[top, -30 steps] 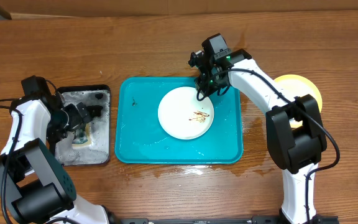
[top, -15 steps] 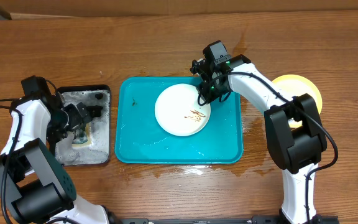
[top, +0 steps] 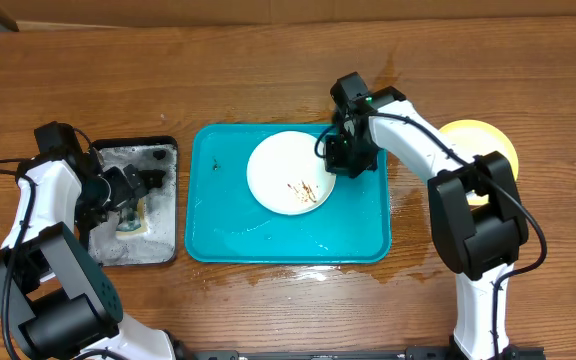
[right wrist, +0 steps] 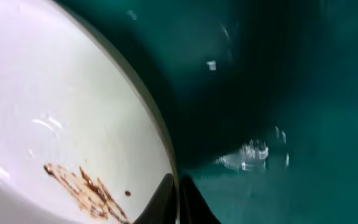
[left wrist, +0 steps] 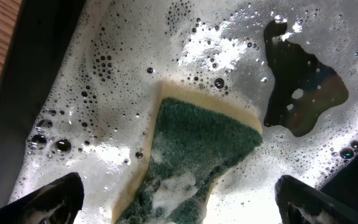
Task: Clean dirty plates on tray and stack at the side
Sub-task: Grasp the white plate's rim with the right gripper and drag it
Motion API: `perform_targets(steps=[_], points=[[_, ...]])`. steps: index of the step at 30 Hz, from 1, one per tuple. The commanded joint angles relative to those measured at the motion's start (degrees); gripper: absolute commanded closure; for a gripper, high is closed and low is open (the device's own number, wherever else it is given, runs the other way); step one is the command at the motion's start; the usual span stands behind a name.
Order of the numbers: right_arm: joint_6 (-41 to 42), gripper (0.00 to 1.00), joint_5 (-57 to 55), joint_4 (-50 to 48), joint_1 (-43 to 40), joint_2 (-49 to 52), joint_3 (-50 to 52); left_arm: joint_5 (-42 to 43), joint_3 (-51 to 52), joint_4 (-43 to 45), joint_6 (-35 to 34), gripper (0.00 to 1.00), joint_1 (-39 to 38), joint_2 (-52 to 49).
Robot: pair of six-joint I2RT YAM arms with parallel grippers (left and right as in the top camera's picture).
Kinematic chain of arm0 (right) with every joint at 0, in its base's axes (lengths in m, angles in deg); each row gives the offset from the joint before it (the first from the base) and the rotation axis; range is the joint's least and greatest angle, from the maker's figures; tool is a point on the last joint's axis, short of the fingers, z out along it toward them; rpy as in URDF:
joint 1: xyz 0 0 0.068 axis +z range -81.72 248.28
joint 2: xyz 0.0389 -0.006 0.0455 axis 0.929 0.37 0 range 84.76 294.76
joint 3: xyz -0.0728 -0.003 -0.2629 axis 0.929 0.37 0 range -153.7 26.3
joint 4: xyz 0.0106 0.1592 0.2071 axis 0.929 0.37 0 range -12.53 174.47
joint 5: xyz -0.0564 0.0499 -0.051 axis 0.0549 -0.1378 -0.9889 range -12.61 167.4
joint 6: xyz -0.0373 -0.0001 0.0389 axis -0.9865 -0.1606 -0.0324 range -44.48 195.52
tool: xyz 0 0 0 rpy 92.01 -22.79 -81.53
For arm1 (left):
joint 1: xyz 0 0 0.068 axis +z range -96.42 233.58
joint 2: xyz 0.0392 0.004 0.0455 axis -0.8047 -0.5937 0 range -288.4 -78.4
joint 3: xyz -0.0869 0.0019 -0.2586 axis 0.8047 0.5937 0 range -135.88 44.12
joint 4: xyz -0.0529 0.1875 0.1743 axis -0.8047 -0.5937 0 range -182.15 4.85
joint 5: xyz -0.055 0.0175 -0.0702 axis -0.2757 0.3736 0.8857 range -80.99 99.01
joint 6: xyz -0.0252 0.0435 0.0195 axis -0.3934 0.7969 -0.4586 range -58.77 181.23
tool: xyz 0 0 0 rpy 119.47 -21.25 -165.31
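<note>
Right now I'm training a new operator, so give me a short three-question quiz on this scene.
1. True or false: the white plate is wiped clean.
2. Which hand is at the white plate's rim?
3. Where does the sponge lie? A: on the white plate. B: in the foamy black tray. C: on the turquoise tray.

Key:
1. False: a brown smear shows on it.
2. The right hand.
3. B.
</note>
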Motion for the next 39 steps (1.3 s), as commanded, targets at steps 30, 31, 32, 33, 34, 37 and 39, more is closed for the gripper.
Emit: perform_targets(steps=[30, 31, 32, 33, 34, 37, 39], points=[[-4.1, 0.29, 11.0, 1.6, -3.4, -1.2, -0.1, 0.4, -0.6, 0.0, 1.1, 0.00, -0.3, 1.2], [-4.2, 0.30, 11.5, 0.4, -4.4, -1.2, -0.6, 0.4, -0.6, 0.0, 1.1, 0.00, -0.3, 1.2], [-5.5, 0.33, 12.1, -0.8, -5.0, -1.2, -0.9, 0.4, -0.6, 0.0, 1.1, 0.00, -0.3, 1.2], [-8.9, 0.36, 13.2, -2.4, -5.5, -1.2, -1.4, 0.4, -0.6, 0.0, 1.1, 0.00, -0.3, 1.2], [-13.4, 0.43, 13.5, -4.2, -5.6, -1.2, -1.9, 0.4, -0.6, 0.0, 1.1, 0.00, -0.3, 1.2], [-20.3, 0.46, 12.3, -7.5, -4.8, -1.2, -2.3, 0.4, -0.6, 0.0, 1.1, 0.00, -0.3, 1.2], [-22.3, 0.45, 8.9, -8.8, -3.3, -1.2, -2.3, 0.4, -0.6, 0.0, 1.1, 0.00, -0.3, 1.2]])
